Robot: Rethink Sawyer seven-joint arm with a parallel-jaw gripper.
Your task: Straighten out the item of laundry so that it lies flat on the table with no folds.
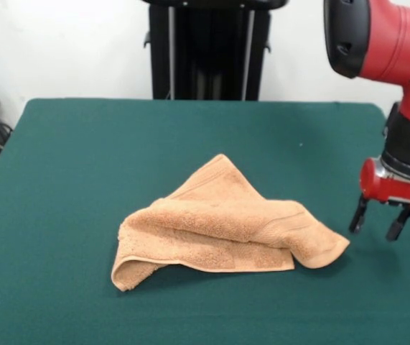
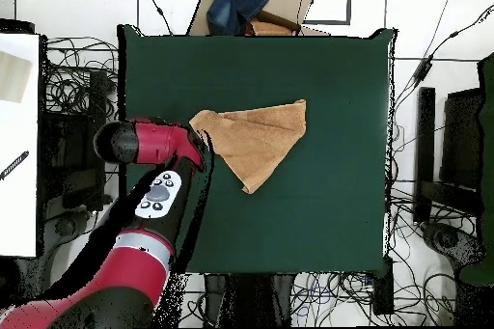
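Note:
The peach-orange towel [image 1: 222,226] lies folded over itself in a rough triangle at the middle of the dark green table [image 1: 82,158]. One corner points at the robot's side, and a thick folded edge runs along the near side. In the overhead view the towel [image 2: 256,137] is a triangle near the table's [image 2: 318,219] centre. My gripper [image 1: 380,223] hangs at the right, just beside the towel's right corner and a little above the table. Its two dark fingers [image 1: 357,215] stand apart and hold nothing. In the overhead view the arm [image 2: 154,144] covers the gripper.
The robot's pedestal [image 1: 208,50] stands behind the table's far edge. In the overhead view, a cardboard box with blue cloth [image 2: 246,5] sits beyond the table's top edge, and cables [image 2: 425,229] lie on the floor around it.

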